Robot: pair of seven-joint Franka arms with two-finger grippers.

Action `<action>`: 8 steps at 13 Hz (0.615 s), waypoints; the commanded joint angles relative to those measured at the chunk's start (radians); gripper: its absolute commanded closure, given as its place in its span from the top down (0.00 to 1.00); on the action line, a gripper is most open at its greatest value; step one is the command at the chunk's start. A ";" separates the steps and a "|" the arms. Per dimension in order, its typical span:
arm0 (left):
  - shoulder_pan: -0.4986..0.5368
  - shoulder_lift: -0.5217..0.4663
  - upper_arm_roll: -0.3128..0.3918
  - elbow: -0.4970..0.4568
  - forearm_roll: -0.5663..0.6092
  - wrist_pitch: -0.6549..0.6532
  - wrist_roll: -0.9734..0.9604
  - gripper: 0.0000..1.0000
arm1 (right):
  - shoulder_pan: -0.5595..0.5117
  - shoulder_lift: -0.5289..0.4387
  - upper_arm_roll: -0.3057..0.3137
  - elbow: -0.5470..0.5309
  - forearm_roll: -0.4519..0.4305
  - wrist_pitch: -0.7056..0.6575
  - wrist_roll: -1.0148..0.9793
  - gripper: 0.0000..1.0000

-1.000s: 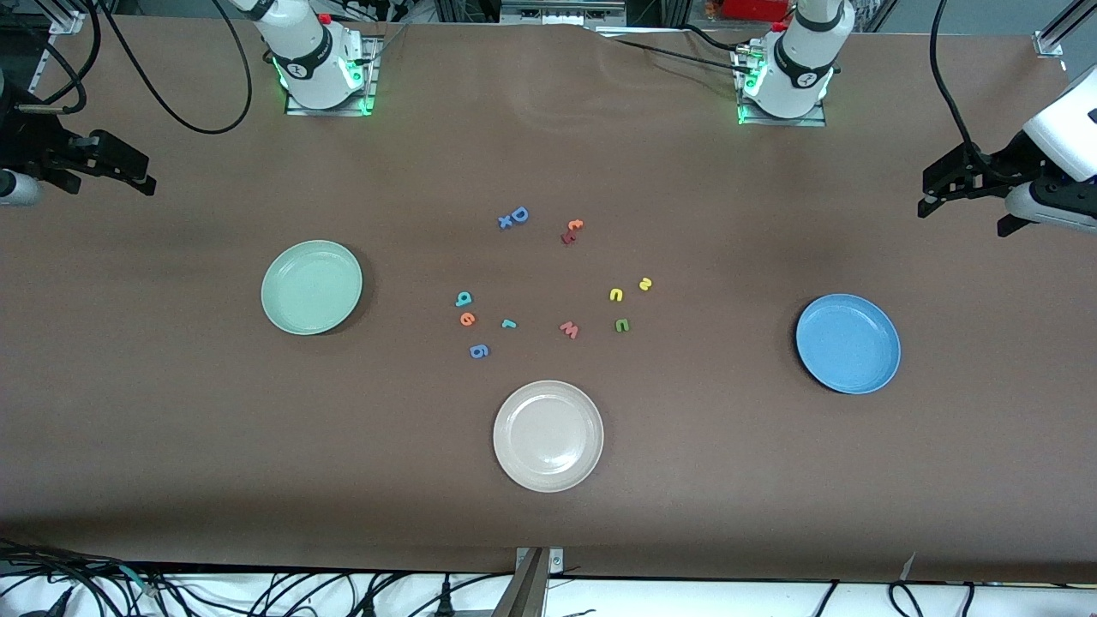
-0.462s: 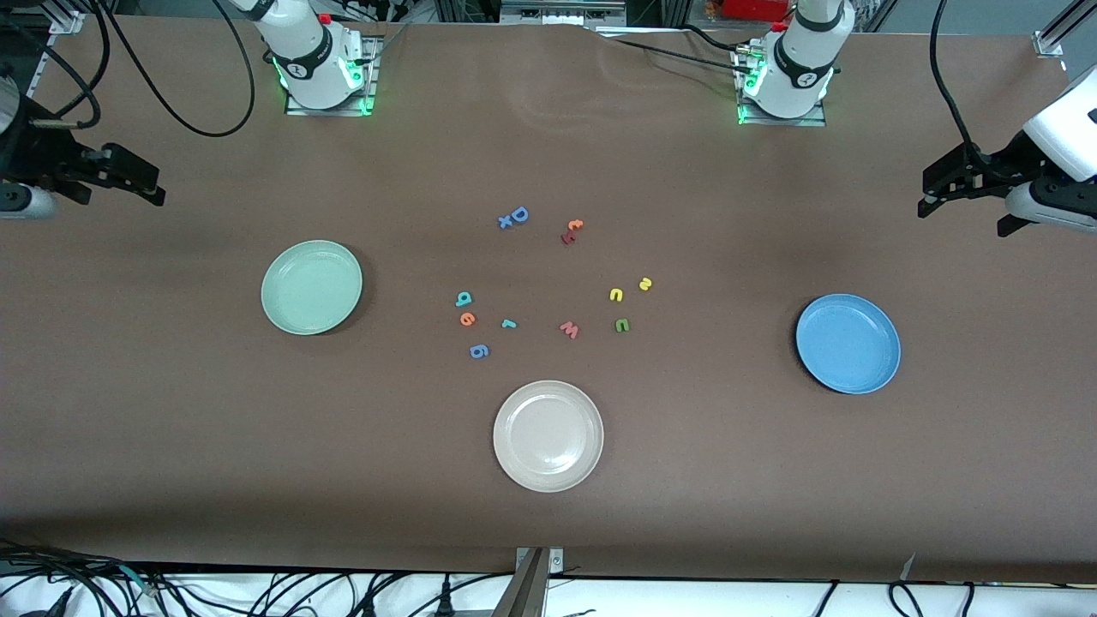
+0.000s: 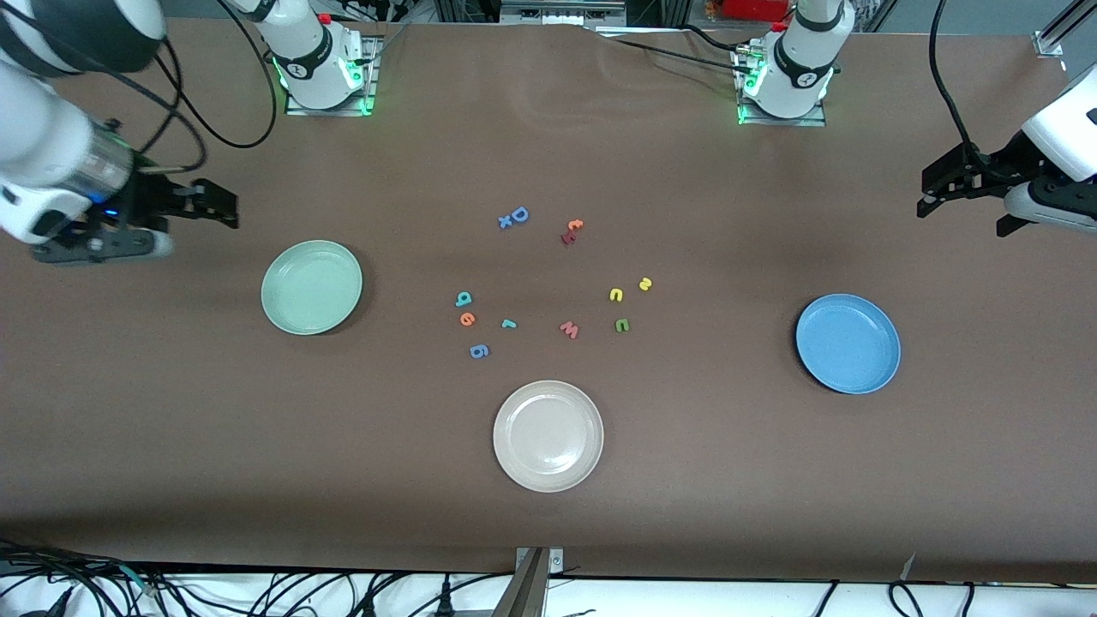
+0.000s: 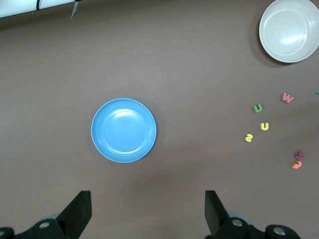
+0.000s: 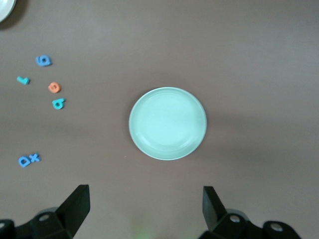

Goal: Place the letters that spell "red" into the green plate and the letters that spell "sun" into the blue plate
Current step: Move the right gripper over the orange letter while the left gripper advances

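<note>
Right gripper (image 3: 224,208): jaws standing open, hanging over bare table near the green plate (image 3: 311,286). Left gripper (image 3: 930,193): jaws standing open, waiting above the table's edge at its own end, near the blue plate (image 3: 848,344). Both plates are sitting empty. Teal "d" (image 3: 464,299), orange "e" (image 3: 467,319), teal "r" (image 3: 509,324), yellow "s" (image 3: 645,284), yellow "u" (image 3: 616,295) and green "n" (image 3: 622,325) are lying mid-table between the plates.

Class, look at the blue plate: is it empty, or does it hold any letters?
Empty. The blue plate shows only bare surface in both views.
</note>
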 commanded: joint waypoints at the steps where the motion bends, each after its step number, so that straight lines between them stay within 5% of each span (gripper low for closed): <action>1: -0.008 0.022 -0.002 0.026 0.032 -0.012 -0.008 1.00 | 0.021 0.074 -0.005 0.016 0.010 0.005 -0.001 1.00; 8: 0.009 0.067 0.004 0.024 0.020 -0.011 -0.006 1.00 | 0.178 0.223 0.006 0.003 0.027 0.158 0.113 1.00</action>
